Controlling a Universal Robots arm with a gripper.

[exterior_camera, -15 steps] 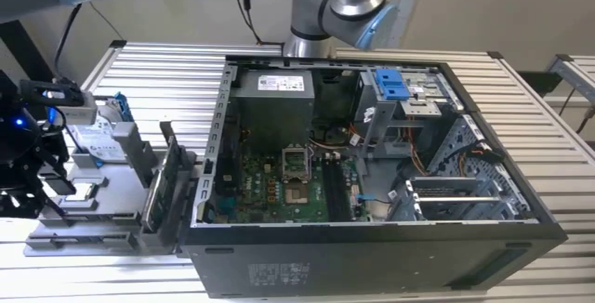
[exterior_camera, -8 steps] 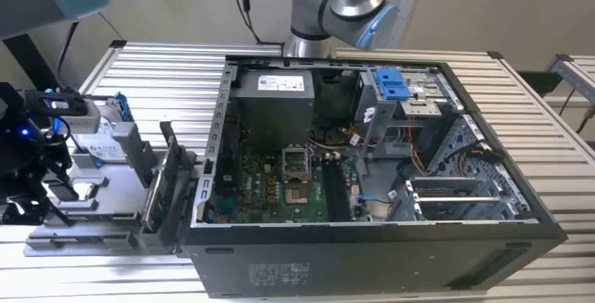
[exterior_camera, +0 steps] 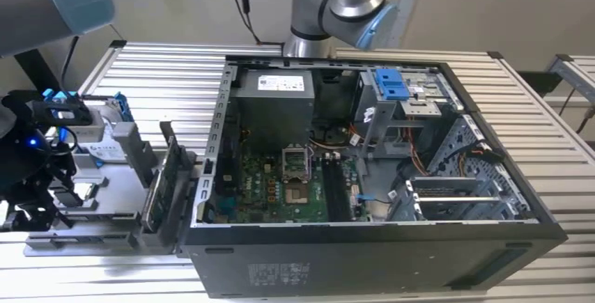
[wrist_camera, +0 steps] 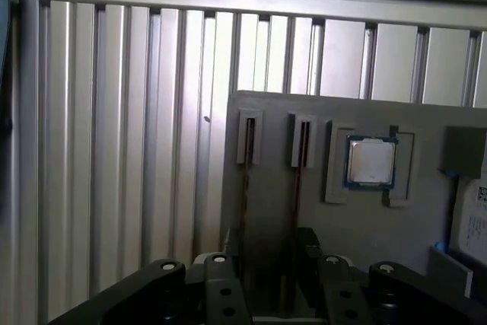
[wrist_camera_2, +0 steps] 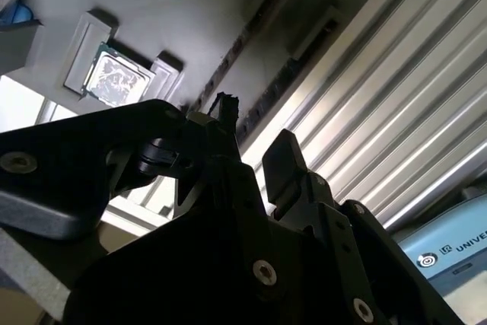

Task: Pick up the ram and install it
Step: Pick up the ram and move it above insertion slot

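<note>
gripper (wrist_camera: 272, 249) open and holding nothing, fingers apart, just above the grey tray (wrist_camera: 266, 116). ram (wrist_camera: 245, 180) stands on edge in a tray slot just ahead of the fingertips, with a second stick (wrist_camera: 297, 176) in the next slot. Can't tell which stick the fingers line up with. processor chip (wrist_camera: 370, 162) sits in a pocket beyond that. Tray lies on the ribbed surface (wrist_camera: 114, 112).

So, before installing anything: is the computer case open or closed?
Open: the computer case lies on its side, side panel off, motherboard exposed.
</note>
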